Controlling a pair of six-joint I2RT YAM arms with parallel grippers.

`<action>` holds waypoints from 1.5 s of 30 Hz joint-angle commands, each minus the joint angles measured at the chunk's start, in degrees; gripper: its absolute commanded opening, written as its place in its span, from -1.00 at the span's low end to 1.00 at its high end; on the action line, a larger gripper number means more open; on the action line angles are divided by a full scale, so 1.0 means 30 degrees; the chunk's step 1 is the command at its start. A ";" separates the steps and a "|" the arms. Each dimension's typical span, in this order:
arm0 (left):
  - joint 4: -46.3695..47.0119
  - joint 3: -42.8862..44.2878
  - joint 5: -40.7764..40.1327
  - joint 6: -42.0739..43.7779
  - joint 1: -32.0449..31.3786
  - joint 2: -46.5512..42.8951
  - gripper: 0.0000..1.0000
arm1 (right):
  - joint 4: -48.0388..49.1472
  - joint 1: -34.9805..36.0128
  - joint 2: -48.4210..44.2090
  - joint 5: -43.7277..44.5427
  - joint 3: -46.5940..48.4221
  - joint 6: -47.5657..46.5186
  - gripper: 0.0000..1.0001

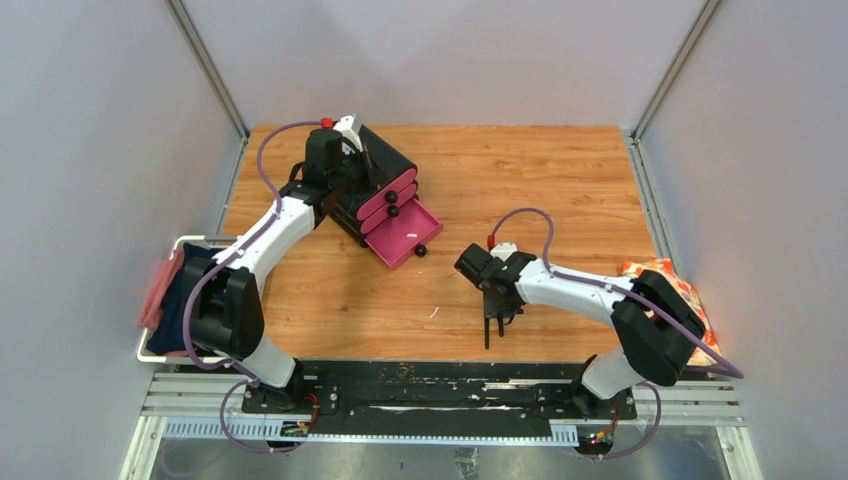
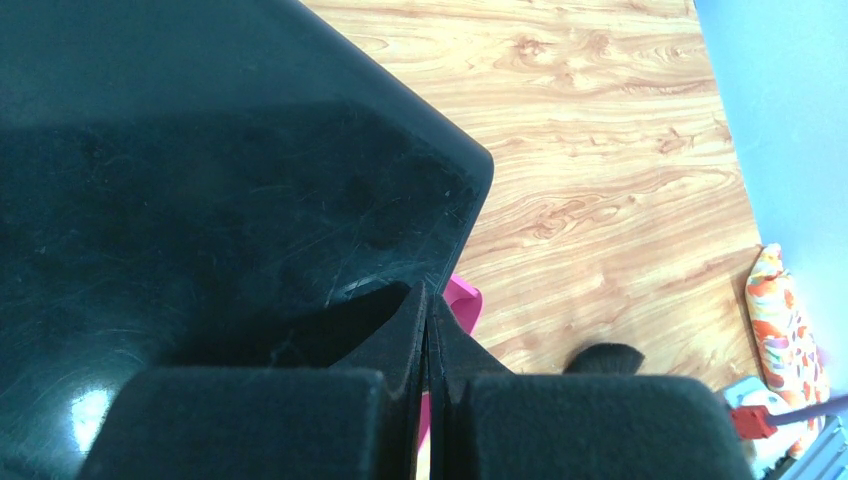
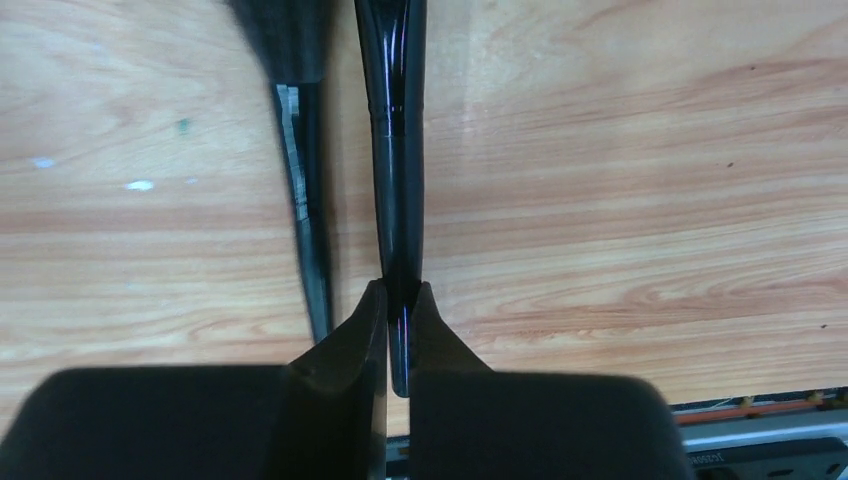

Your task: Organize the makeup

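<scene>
My right gripper (image 1: pixel 497 303) is shut on the handle of a black long-handled brush (image 3: pixel 397 150), low over the wooden table at front centre. In the right wrist view the gripper (image 3: pixel 400 292) pinches the handle near its end. A second black brush (image 3: pixel 300 170) with a silver band lies on the table just left of it. My left gripper (image 1: pixel 347 168) is shut and empty, and rests on top of the black box with pink drawers (image 1: pixel 385 185). In the left wrist view its fingertips (image 2: pixel 427 297) press together. The sponges, case and tube are out of view.
The box's bottom pink drawer (image 1: pixel 405 232) is pulled open toward the table's middle, and its corner shows in the left wrist view (image 2: pixel 463 298). An orange floral cloth (image 1: pixel 683 290) lies at the right edge. A white tray (image 1: pixel 190 240) with pink and dark cloths hangs off the left edge.
</scene>
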 commanded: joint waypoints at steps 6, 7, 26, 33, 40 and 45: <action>-0.2994 -0.0798 -0.0331 0.0280 0.0136 0.0558 -1.00 | -0.0229 0.0697 -0.1736 -0.2009 0.5282 -0.3987 -1.00; -0.3023 -0.0794 -0.0346 0.0287 0.0136 0.0544 -1.00 | -0.0106 0.0697 -0.1415 -0.2855 0.5929 -0.4310 -1.00; -0.3249 -0.1024 -0.0655 0.0502 0.0136 0.0008 -1.00 | 0.1924 -0.0008 0.6125 -1.3044 1.1550 -0.4272 -1.00; -0.3111 -0.1163 -0.0516 0.0398 0.0136 -0.0175 -1.00 | 0.0485 -0.0596 0.7940 -1.3834 1.4210 -0.4204 -1.00; -0.2999 -0.1267 -0.0478 0.0326 0.0136 -0.0309 -1.00 | -0.4103 -0.0933 0.9772 -1.2272 1.7684 -0.4931 -1.00; -0.2914 -0.1237 -0.0236 0.0245 0.0136 -0.0361 -1.00 | -0.5764 -0.0995 0.9840 -1.1064 1.7598 -0.5517 -1.00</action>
